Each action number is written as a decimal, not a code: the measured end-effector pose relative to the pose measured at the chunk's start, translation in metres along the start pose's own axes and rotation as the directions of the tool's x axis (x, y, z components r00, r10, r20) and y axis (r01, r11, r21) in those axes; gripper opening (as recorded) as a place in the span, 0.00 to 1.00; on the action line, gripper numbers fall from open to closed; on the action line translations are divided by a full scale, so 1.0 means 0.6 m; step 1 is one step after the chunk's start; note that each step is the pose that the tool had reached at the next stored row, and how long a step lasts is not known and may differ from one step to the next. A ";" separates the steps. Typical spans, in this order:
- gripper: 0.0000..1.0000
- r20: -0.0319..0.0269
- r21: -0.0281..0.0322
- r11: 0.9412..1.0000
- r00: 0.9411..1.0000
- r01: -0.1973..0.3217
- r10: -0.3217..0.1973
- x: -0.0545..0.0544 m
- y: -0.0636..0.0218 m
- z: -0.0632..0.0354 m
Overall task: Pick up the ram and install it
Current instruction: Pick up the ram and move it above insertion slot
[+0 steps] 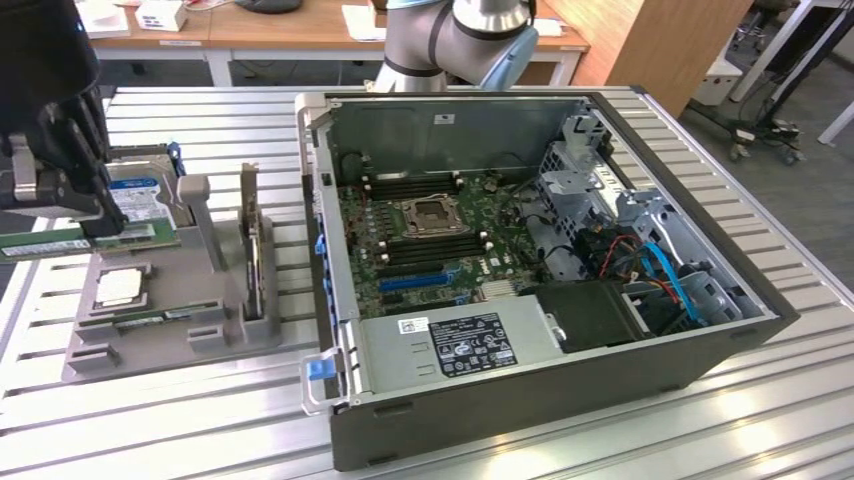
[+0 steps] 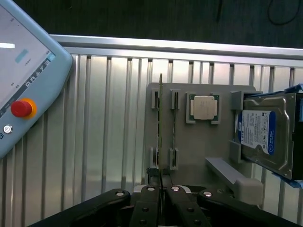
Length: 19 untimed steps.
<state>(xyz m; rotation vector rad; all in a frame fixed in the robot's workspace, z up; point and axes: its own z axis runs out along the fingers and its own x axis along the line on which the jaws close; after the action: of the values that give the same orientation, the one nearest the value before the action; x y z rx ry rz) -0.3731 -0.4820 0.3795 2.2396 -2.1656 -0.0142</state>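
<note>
Clamped in shut pincer (image 2: 161,178): ram (image 2: 161,123), edge-on, held above gray holder (image 2: 199,156) on slatted desk (image 2: 109,118), near hard drive (image 2: 265,132). Well apart from open computer case (image 1: 534,400) toward exterior view's right.

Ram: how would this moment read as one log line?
gripper: shut on ram | ram: above gray holder | computer case: open

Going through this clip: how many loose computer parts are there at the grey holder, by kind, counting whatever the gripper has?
Ram: 2, the held ram in the shut gripper and the spare ram in the grey holder
Hard drive: 1
Processor: 1
Expansion card: 1
Total: 5
</note>
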 end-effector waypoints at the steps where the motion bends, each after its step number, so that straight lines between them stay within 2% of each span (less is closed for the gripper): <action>1: 0.11 0.000 0.000 1.000 1.000 0.000 0.000 0.000 0.000 -0.004; 13: 0.11 0.000 0.000 1.000 1.000 0.000 0.000 0.001 0.001 -0.042; 19: 0.11 0.000 0.000 1.000 1.000 0.000 0.000 0.001 0.001 -0.046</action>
<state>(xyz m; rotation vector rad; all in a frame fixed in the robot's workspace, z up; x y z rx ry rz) -0.3731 -0.4820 0.4072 2.2397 -2.1656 -0.0142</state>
